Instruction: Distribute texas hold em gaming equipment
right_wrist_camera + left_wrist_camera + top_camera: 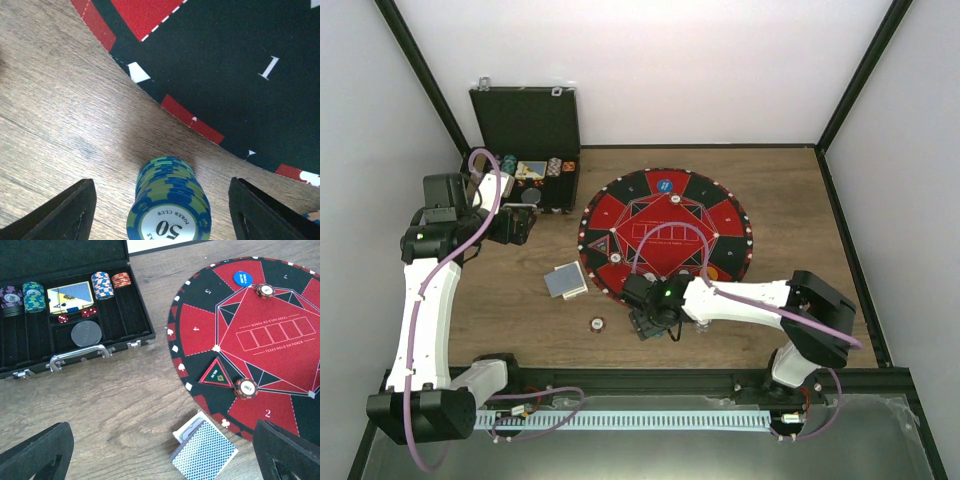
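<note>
Right gripper hangs jaws apart, and I've got the stack of blue-green 50 chips dead between them. It stands upright on the wooden table, just off the poker mat by seat one, neither finger touching it.

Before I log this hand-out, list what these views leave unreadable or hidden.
Chip stack: right wrist view, bottom edge cuts its top face; top view, the right gripper covers it.
Card deck: left wrist view, lower edge crops it.
Lone chip: top view, too small to read.
</note>
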`<state>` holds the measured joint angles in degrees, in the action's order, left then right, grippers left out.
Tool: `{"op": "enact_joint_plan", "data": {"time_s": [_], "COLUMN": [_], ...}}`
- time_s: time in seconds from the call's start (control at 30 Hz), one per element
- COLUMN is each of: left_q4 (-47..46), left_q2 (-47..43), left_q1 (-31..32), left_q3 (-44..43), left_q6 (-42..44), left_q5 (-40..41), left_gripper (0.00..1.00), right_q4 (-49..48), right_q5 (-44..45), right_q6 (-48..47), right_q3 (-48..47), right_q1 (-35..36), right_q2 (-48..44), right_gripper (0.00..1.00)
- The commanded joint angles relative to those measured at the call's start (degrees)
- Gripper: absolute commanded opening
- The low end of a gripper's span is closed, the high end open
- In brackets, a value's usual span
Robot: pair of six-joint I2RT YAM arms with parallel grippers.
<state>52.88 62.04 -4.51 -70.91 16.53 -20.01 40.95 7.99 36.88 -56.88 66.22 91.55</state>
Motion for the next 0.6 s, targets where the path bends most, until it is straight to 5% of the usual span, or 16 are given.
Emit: {"op": "enact_joint_plan", "data": {"time_s": [0.0, 0.23, 0.57], "left_q4": [0.4, 0.3, 0.3], "left_q2": [-0.4, -0.5, -0.6], "left_q1": [-0.4, -0.4, -0.3], "left_q3": [-0.9, -0.9, -1.1], "left_q6": [0.0, -0.1, -0.2], "left_q5": [-0.5, -0.6, -0.4], "left_gripper": [1.00, 1.00, 1.00], "right_q4": [-0.2, -0.3, 0.1], "right_q5": [1.5, 1.9, 2.7], "right_q6": [0.8, 0.9, 1.1], "right_q3": [0.5, 0.5, 1.1], "right_q1": [0.4, 0.4, 0.4], "right_q2": [0.9, 0.8, 0.8], "right_gripper": [0.72, 0.56, 0.49]}}
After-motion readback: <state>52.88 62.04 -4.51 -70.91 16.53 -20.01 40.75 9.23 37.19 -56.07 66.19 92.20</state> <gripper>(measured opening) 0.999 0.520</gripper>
